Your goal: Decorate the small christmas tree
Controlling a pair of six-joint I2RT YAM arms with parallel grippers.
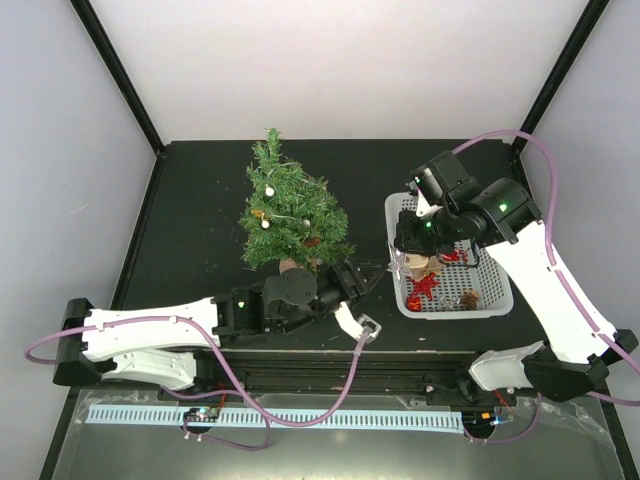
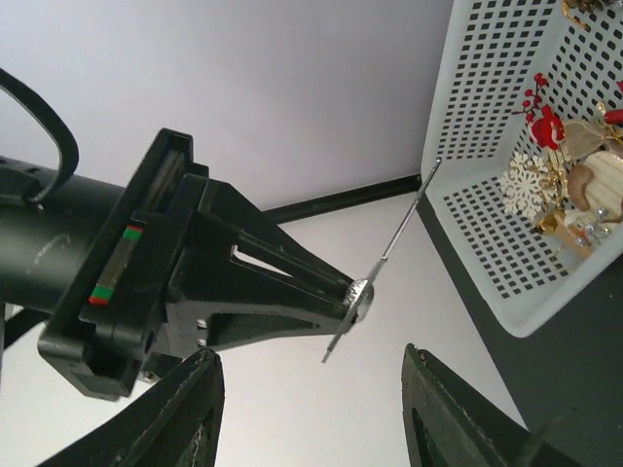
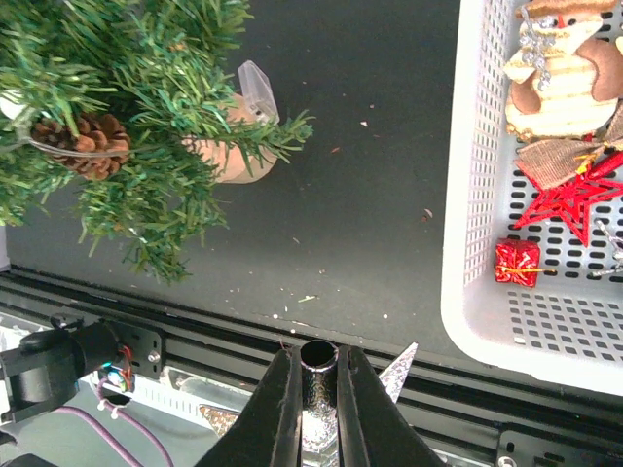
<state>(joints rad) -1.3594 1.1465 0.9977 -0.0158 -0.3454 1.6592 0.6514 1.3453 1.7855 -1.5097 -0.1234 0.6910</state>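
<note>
Between the small christmas tree [image 1: 290, 215] and the basket [image 3: 465, 214]: the right hand [image 3: 313, 360] is hanging high over the bench [image 3: 360, 195], so its load is lying within reach of both the branches and the other arm.
Right hand: it is pinching a flat silver ornament [image 2: 362, 290] between nearly closed fingers. In the left wrist view the piece is showing edge-on, with a thin stem sticking up past the tips.
Left hand: the left hand [image 2: 311, 375] is standing about half spread with nothing between its fingers, pointing sideways at the silver ornament. I judge it is lining up to take or steady the piece.
Tree: the small christmas tree is standing upright on its wooden stump [image 3: 229, 161] at the left-middle of the bench, apart from the basket. It is already wearing white balls [image 1: 269, 190] and a pine cone [image 3: 83, 141].
Basket: it is sitting right of the tree and keeping the spare pieces together near the right arm, a red star [image 3: 569, 199] and a red gift box [image 3: 516, 263] among them.
Step in hand: the arms are likely passing or hanging the silver ornament, and more pieces are waiting.
</note>
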